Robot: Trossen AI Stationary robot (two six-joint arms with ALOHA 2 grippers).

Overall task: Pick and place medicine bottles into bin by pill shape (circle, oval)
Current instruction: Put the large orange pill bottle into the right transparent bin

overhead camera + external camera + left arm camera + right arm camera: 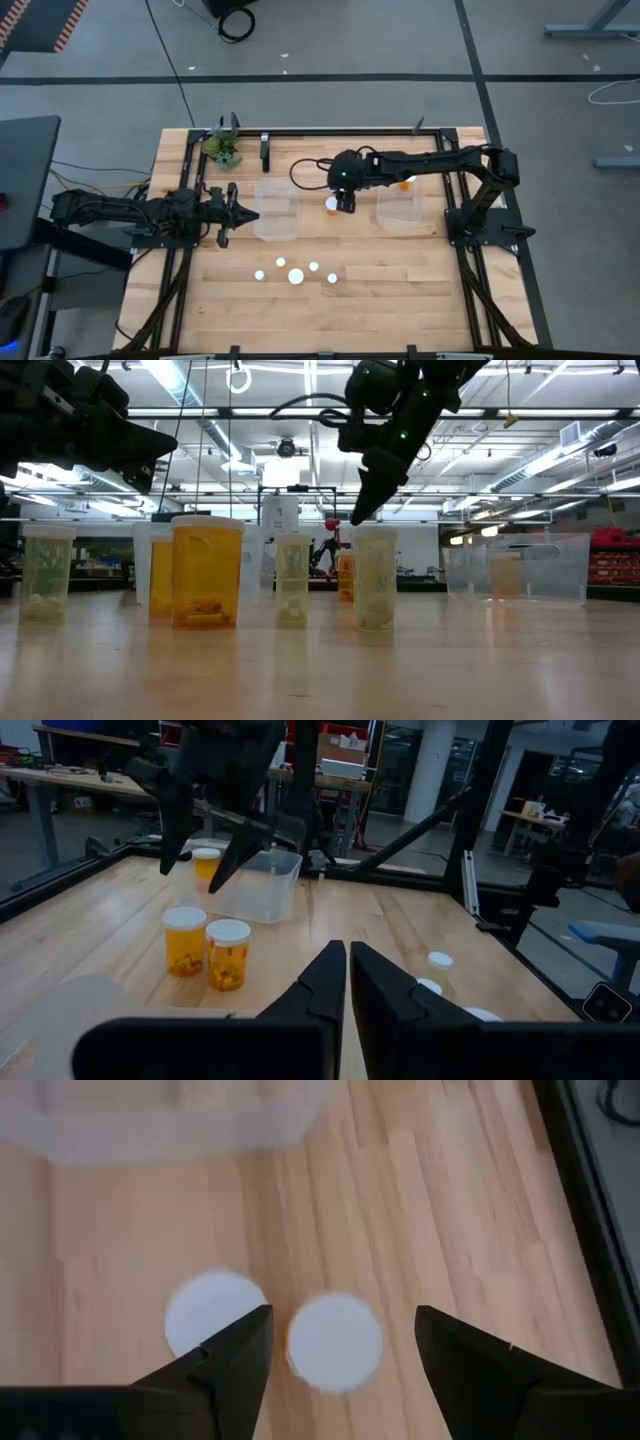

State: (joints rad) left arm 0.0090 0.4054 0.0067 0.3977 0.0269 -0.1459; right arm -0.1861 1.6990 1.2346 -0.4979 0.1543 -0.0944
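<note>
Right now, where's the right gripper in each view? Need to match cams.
High view: right gripper at table centre, between the two clear tubs.
Low view: upper middle, pointing down behind the front row of bottles.
Left wrist view: upper left, open above two amber bottles.
Right wrist view: its own fingers along the bottom, straddling one white cap.
Shared landmark: the white-capped amber bottle pair under it; I can pick out only part of it in the low view.

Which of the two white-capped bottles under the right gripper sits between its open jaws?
The one farther from the left tub: this bottle lies between the right gripper jaws; its neighbour bottle sits outside, partly hidden behind one jaw.
</note>
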